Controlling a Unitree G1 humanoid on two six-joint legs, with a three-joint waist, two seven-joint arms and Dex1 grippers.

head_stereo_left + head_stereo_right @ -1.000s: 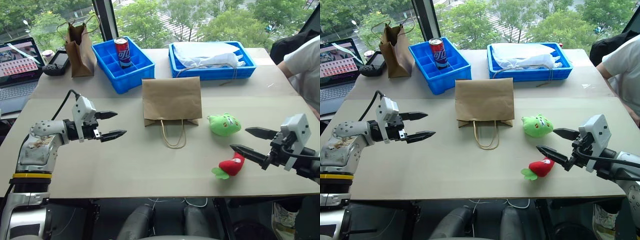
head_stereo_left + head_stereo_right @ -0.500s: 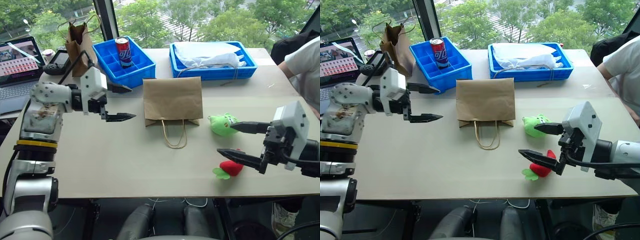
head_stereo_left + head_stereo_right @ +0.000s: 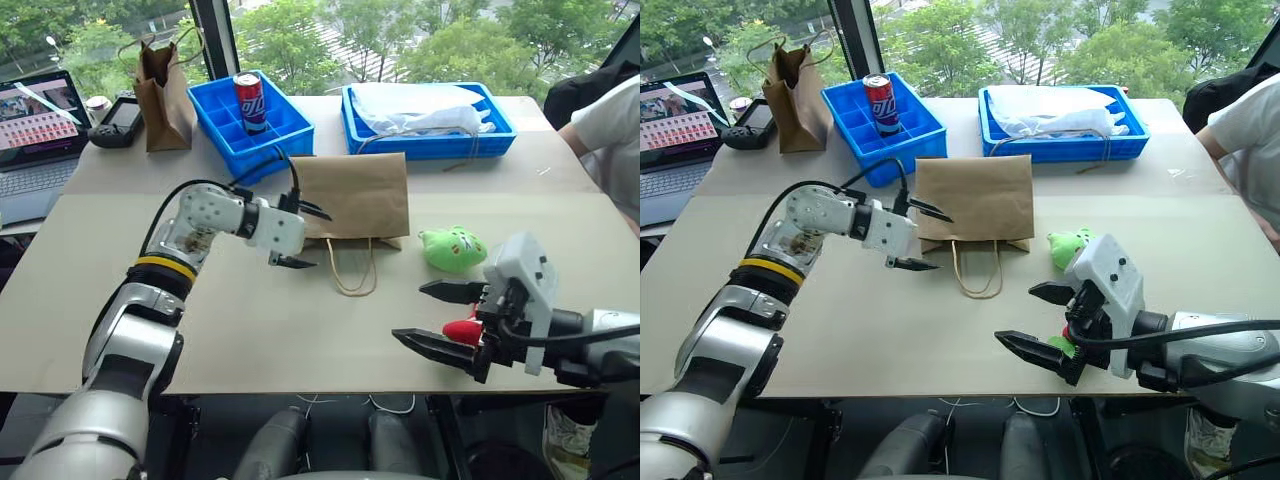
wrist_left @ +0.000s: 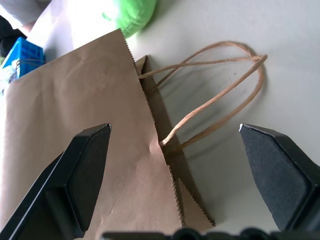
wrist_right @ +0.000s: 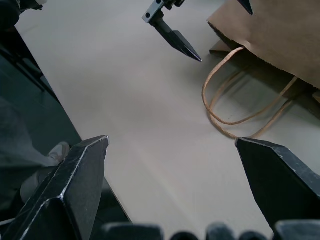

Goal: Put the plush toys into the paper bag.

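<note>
Red plush toy (image 3: 461,329) mostly hidden behind right end effector (image 3: 430,318) (leaves partly seen), person (image 3: 610,125) cut off

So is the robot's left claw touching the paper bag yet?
Cannot tell. In the left wrist view the left claw is open, its fingers straddling the paper bag's mouth edge, but the frame cannot separate contact from hovering just above.

A pale desk (image 3: 300,340) stood before a large window (image 3: 420,40) with a dark upright frame (image 3: 212,40); daylight came in, and green trees (image 3: 290,35) showed outside.
</note>
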